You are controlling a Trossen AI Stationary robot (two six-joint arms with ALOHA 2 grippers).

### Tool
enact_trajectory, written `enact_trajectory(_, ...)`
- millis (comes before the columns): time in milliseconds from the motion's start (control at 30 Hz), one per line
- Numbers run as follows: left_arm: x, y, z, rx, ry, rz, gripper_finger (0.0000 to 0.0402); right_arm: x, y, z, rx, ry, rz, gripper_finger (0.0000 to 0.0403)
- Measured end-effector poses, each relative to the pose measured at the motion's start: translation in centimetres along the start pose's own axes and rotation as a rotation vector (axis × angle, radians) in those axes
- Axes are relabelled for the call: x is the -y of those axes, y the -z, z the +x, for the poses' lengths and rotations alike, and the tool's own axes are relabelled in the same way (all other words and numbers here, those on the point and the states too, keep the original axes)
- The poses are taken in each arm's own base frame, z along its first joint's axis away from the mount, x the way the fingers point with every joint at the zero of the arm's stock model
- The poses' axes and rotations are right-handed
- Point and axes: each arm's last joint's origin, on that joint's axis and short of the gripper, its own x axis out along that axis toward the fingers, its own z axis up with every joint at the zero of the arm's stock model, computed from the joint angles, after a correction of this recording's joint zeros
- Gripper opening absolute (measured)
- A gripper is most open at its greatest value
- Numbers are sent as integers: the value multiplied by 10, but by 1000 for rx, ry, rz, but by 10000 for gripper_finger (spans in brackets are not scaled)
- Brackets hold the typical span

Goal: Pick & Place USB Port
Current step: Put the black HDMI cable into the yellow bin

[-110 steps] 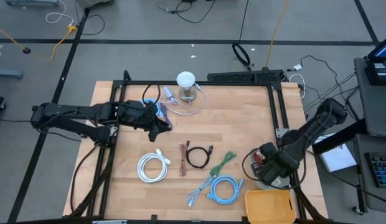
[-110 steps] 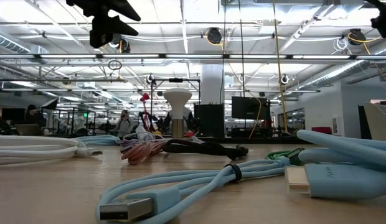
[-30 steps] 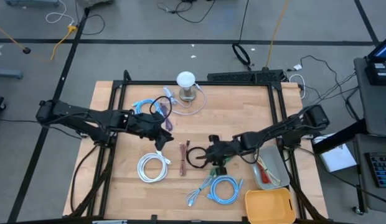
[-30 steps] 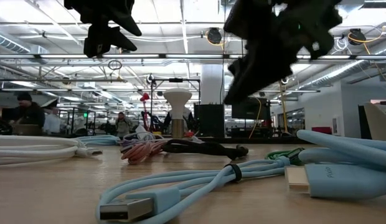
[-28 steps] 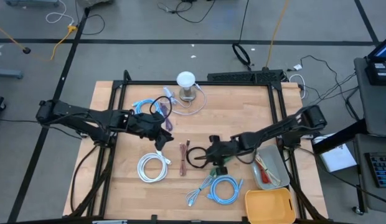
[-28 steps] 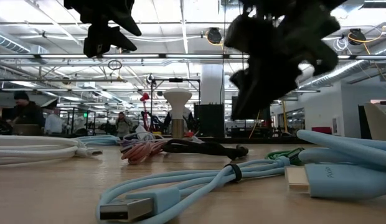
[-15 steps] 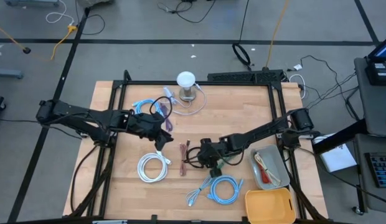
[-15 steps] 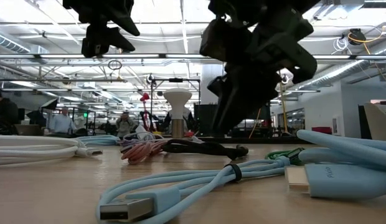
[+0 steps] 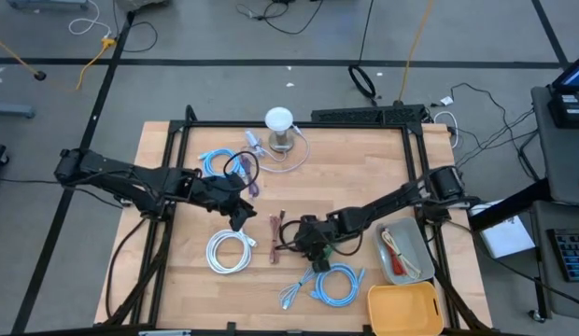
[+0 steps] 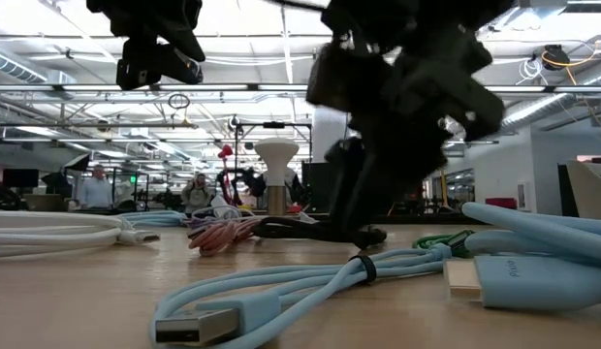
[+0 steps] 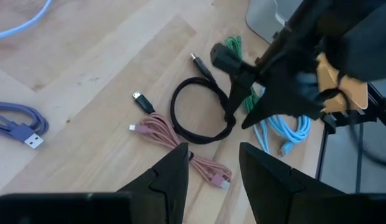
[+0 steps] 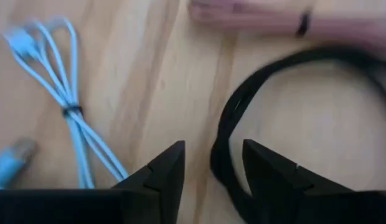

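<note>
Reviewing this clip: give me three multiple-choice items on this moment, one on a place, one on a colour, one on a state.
1. The right claw is over:
A. the black cable
B. the yellow bin
C. the white lamp

2. The coiled cable nearest the left arm's side of the table front is:
A. green
B. white
C. black

3. The right claw's fingers are:
A. shut on a cable
B. open, empty
C. out of view

Key: 1 A, the high view shows it at the black loop. 2 B, a white coil lies there. 3 B, the right wrist view shows a gap with the black cable between them, not yet gripped.
</note>
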Motion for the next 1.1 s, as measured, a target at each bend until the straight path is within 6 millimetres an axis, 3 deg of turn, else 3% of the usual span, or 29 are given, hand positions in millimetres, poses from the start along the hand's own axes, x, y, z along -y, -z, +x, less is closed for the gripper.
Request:
enact_trajectory(167,0,0,0,5,-4,0,145,2,1,16,32,-4,26,163)
enact_trajectory(267,0,1,0,3,-7,-4,145,2,3,18,20,4,71,146)
enact_trajectory(367,2,3,0,5,-11,-1,145,4,5,16,3,61,106,100)
enact_trajectory(467,2,3,0,14,-20,-3,145,5,6,5,-30,120,138,30)
enact_trajectory(533,3,4,0,16,-21,-2,145,7,7,-6,-66,179,168,17)
enact_trajectory(700,3,3,0,28,-22,-2,145,3,-8,-50,-139,267,186,14)
enact_trajectory(900,2,2,0,52,-43,2,145,-28,-29,-127,-128,240,206,14)
enact_trajectory(1000,3,2,0,69,-46,-22,145,-52,-22,-162,-176,229,273,14)
enact_trajectory(1100,6,1,-1,99,-31,-47,145,-82,-4,-186,-244,222,333,14)
